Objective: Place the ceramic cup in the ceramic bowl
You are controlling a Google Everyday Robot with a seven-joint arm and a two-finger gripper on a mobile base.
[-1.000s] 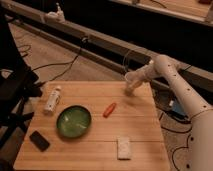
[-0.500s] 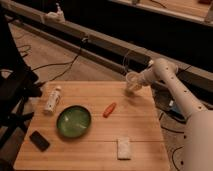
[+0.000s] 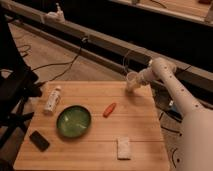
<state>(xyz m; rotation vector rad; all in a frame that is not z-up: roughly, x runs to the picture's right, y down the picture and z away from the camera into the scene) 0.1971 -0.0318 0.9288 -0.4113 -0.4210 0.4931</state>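
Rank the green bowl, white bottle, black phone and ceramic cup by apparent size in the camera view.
1. ceramic bowl
2. white bottle
3. black phone and ceramic cup: look alike. The cup is farther back, in the gripper at the table's far right edge, so unranked.

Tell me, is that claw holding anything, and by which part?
The claw, at the table's far edge, grips the ceramic cup; which part of it cannot be told.
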